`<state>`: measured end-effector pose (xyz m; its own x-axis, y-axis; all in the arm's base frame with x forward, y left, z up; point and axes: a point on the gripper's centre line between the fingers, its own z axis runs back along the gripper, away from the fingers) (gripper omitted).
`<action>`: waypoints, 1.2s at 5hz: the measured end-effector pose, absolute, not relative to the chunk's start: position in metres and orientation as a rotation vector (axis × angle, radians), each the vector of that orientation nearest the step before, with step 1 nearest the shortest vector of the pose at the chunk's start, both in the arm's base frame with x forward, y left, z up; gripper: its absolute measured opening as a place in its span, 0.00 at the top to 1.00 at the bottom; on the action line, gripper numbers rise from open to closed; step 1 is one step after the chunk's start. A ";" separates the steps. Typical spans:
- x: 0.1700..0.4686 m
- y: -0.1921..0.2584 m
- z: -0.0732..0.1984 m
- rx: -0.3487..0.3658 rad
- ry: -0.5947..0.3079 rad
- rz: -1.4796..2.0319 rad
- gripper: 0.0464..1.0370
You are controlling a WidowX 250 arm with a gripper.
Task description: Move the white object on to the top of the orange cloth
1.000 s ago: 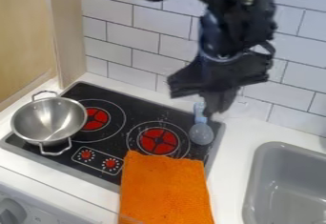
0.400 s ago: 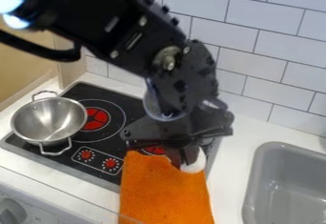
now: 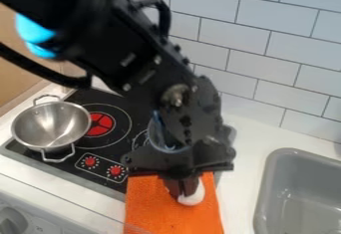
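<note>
One camera looks down at a slant from above the front of the counter (image 3: pixel 250 143), facing the tiled wall (image 3: pixel 259 58). It is near: the stove (image 3: pixel 85 96) spans left to centre, and the sink (image 3: pixel 296 178) runs off the right edge.

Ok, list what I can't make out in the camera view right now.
- The rest of the white object: its upper part is hidden behind the gripper.
- The near end of the orange cloth: cut off by the bottom edge.
- Much of the right side of the stove: hidden by the arm and gripper.
- The sink's far right side: cut off by the right edge.
</note>
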<state>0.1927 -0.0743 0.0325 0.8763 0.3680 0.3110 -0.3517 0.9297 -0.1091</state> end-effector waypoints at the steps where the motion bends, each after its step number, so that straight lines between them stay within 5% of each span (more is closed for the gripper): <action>1: 0.191 -0.072 0.029 -0.028 -0.319 0.376 1.00; 2: 0.189 -0.073 0.029 -0.028 -0.302 0.388 0.98; 3: 0.188 -0.071 0.028 -0.020 -0.299 0.397 0.83; 6: 0.199 -0.075 0.039 -0.024 -0.331 0.363 0.02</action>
<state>0.1992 -0.0751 0.0391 0.8819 0.3524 0.3130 -0.3445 0.9352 -0.0821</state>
